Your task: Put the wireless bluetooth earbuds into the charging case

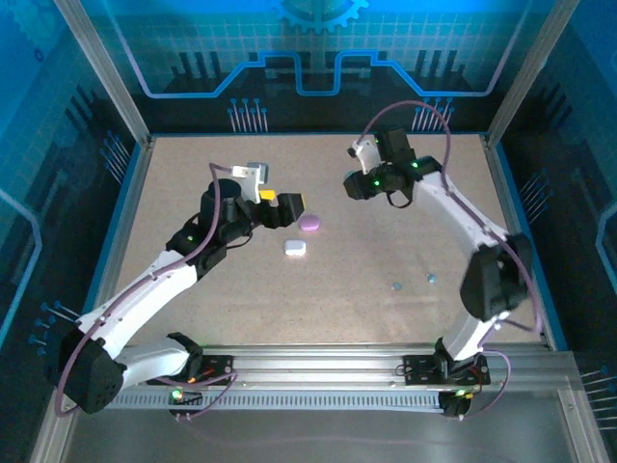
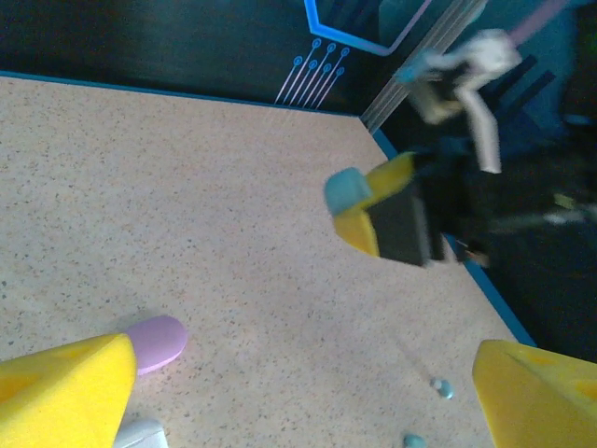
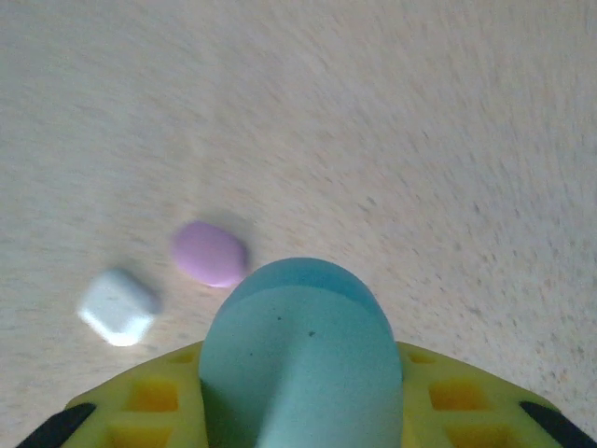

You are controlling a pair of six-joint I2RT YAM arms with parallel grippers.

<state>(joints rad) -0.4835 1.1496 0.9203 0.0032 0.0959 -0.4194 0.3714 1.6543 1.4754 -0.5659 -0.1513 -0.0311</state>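
Observation:
A teal pebble-shaped charging case point(image 3: 298, 336) is pinched between the yellow fingers of my right gripper point(image 3: 302, 397), which is shut on it and held above the table at the back right point(image 1: 359, 183). From the left wrist view the same case point(image 2: 346, 189) sticks out of that gripper. Two teal earbuds point(image 1: 395, 285) point(image 1: 431, 278) lie on the table in front of the right arm, also seen as teal earbuds point(image 2: 442, 387) point(image 2: 411, 441). My left gripper point(image 1: 280, 201) point(image 2: 308, 392) is open with nothing in it, just behind a pink case point(image 1: 310, 223).
A pink case point(image 2: 154, 343) point(image 3: 209, 253) and a white case point(image 1: 295, 248) point(image 3: 118, 306) lie side by side mid-table, next to the left gripper. Blue walls and metal posts point(image 1: 130, 106) enclose the speckled table point(image 1: 193, 174).

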